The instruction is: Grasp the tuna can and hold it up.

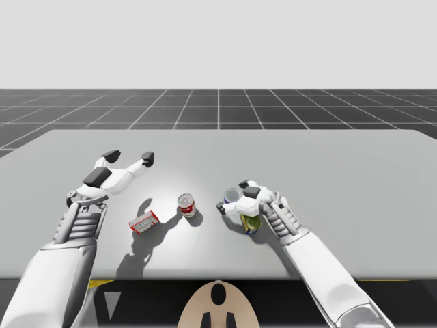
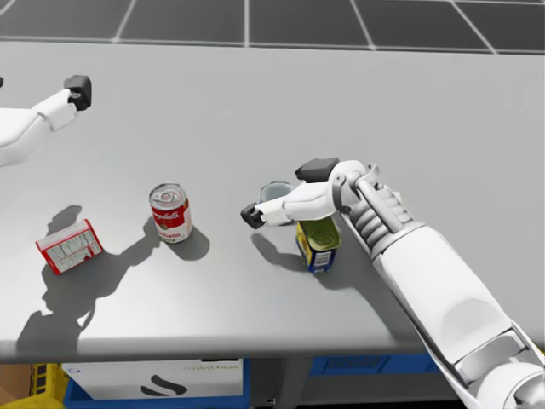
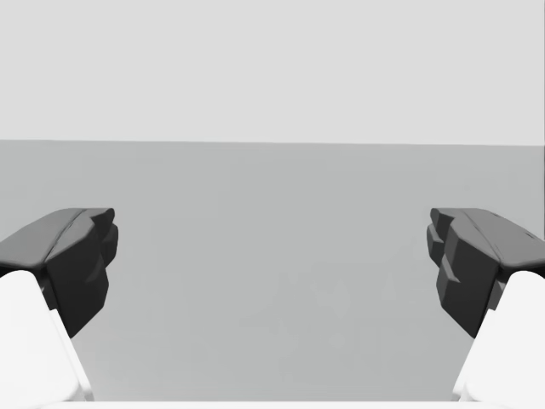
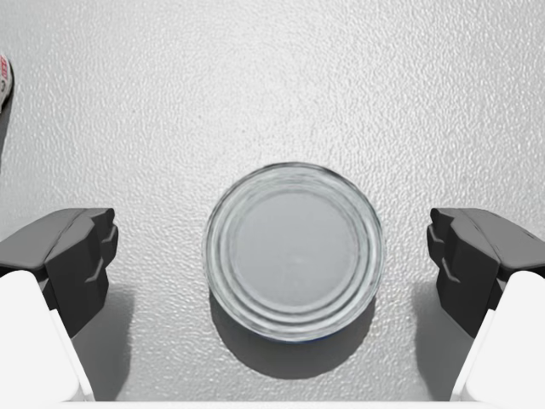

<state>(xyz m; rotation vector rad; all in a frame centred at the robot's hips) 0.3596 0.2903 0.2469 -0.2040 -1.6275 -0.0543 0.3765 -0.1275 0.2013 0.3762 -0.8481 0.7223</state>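
Closest to us is our right pincer (image 4: 272, 256), fingers spread wide and gripping nothing. And there's the tuna can (image 4: 294, 251), dead centre beneath it! It stands flat on the surface (image 4: 255, 68), round lid up, with a clear gap to either finger. Its axis runs straight along our line of approach, so we reckon a short drop and a squeeze across the rim does it. A blue-and-yellow can (image 2: 319, 243) sits just on its near side, so watch that one. Our left pincer (image 3: 272, 264) hangs open, well apart at far left.
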